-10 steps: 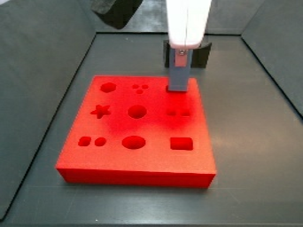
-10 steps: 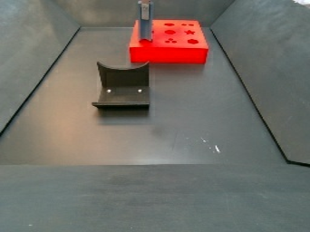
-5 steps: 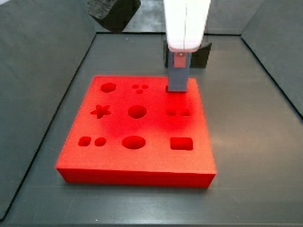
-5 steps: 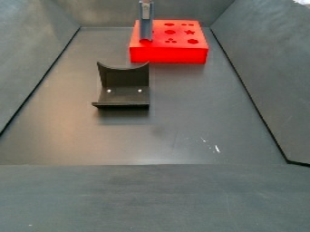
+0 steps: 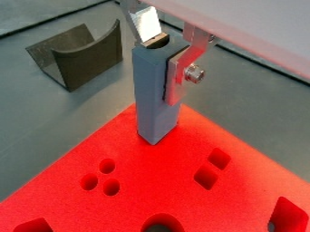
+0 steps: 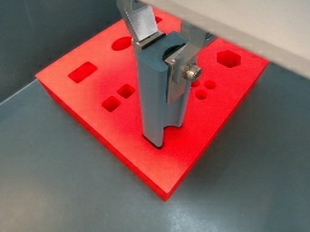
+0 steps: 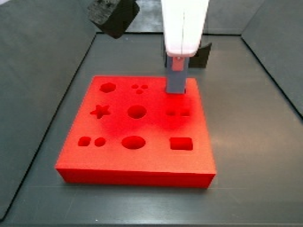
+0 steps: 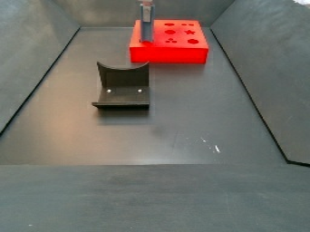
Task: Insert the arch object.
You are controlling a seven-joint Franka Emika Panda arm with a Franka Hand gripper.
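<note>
Now the gripper (image 5: 158,54), its silver-plate fingers closed on the upright grey arch object (image 5: 155,95), holds it vertical so its lower end meets the flat red holed board (image 7: 136,133) near the floor's far edge.

The end effector (image 6: 159,54) grips a grey upright block (image 6: 159,95) between its silver fingers (image 6: 143,23). The lower end of the block touches the red board (image 6: 145,91) on the grey worktop (image 6: 49,181).

White arm (image 7: 185,25); gripper (image 5: 165,54) over the board, silver-fingered, screwed.
</note>
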